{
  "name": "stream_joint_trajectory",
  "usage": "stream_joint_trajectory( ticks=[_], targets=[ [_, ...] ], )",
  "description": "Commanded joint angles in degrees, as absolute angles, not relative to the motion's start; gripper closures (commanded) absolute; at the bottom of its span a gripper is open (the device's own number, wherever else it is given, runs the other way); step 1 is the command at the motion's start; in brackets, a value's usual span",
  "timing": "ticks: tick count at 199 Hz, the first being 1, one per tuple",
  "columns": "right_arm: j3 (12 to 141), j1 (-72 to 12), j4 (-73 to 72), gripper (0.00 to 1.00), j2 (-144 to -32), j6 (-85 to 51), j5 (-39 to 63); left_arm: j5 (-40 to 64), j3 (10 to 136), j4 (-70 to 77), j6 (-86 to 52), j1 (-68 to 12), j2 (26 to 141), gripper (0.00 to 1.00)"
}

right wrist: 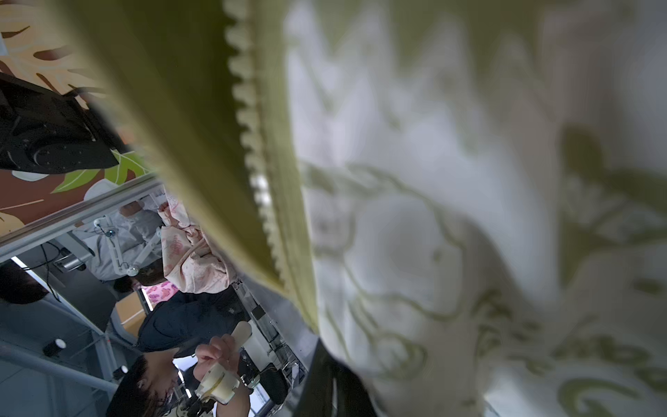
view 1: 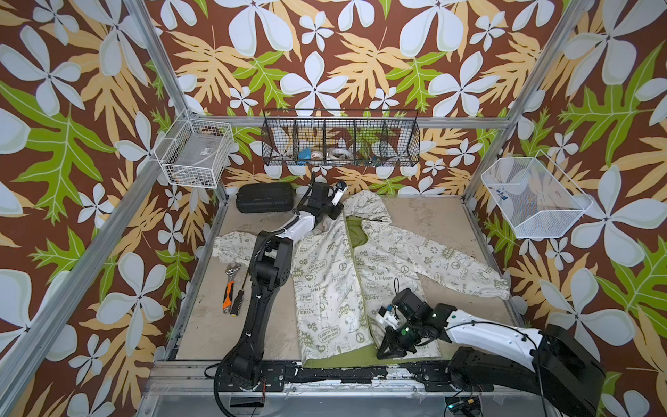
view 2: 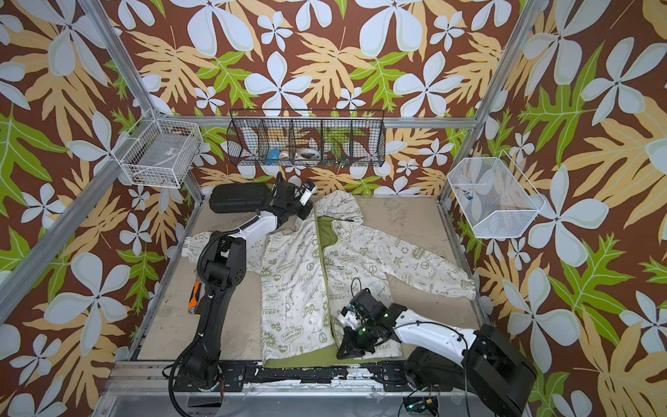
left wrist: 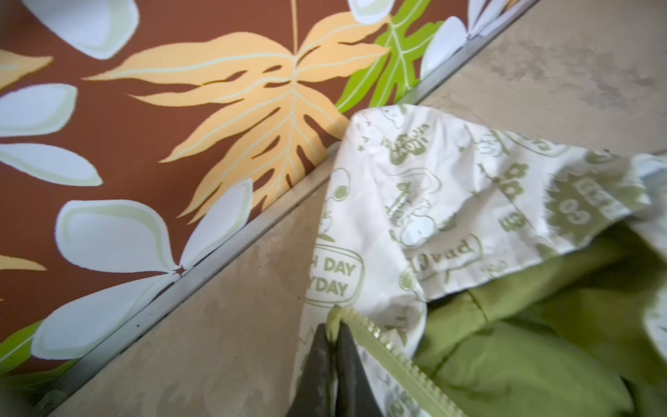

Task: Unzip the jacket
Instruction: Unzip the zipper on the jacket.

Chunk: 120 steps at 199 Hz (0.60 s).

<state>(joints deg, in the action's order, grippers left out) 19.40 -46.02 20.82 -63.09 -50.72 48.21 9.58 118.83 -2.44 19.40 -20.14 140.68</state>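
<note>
Green zipper (left wrist: 389, 352): halves parted; unzipping looks finished.
Left hand (left wrist: 334, 337): pinching the zipper's top end on the jacket (view 1: 325, 289).
Right hand (view 1: 384, 352): clamped, apparently on the hem (view 1: 343, 358).
Next: release both.

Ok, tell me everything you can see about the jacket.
The jacket is thin, cream-white, printed with olive cartoons and slogans, with a green lining and green zipper. It lies front up on the table, hood toward the back wall, sleeves spread. The front looks parted. The left gripper pinches the zipper tape's top end; the right gripper is shut on one front panel near the hem.
</note>
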Motion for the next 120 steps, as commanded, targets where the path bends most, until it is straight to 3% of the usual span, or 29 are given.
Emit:
stream_joint_trajectory(
  ticks=[1,33,39,45,50,53,61,65,68,120],
  targets=[
    [13.75,-46.56,22.43,1.00,-56.54,-56.94,50.82,6.40,124.92,-6.36,16.13,-19.50,143.91,1.00],
    [12.65,-46.39,23.06,1.00,-48.03,-60.45,48.99,8.53,119.29,-1.12,15.68,-19.57,141.24,1.00],
    [13.55,-46.34,22.98,0.94,-48.04,-60.30,48.21,8.16,116.68,0.87,15.30,-19.61,139.83,1.00],
    [14.58,-46.09,23.24,0.83,-48.86,-59.39,47.54,8.54,114.37,2.93,15.25,-19.60,138.54,0.87],
    [15.66,-45.78,23.64,0.71,-49.99,-58.13,47.05,9.13,112.02,4.66,15.60,-19.64,137.03,0.65],
    [16.48,-45.48,23.96,0.65,-50.80,-57.24,46.65,9.28,110.76,5.45,15.79,-19.61,136.23,0.58],
    [19.11,-44.99,25.88,0.55,-53.55,-54.15,45.34,9.09,107.63,7.62,15.76,-19.75,133.97,0.40],
    [20.74,-44.59,26.86,0.53,-55.02,-52.22,44.75,8.86,106.10,8.71,15.63,-19.69,132.84,0.10],
    [22.06,-44.27,27.79,0.52,-56.35,-51.03,44.29,8.63,104.95,9.38,15.57,-19.74,131.87,0.02],
    [48.59,-32.50,46.89,0.49,-73.80,-29.15,32.02,-1.40,89.30,11.25,10.21,-19.63,113.24,0.00]
  ],
)
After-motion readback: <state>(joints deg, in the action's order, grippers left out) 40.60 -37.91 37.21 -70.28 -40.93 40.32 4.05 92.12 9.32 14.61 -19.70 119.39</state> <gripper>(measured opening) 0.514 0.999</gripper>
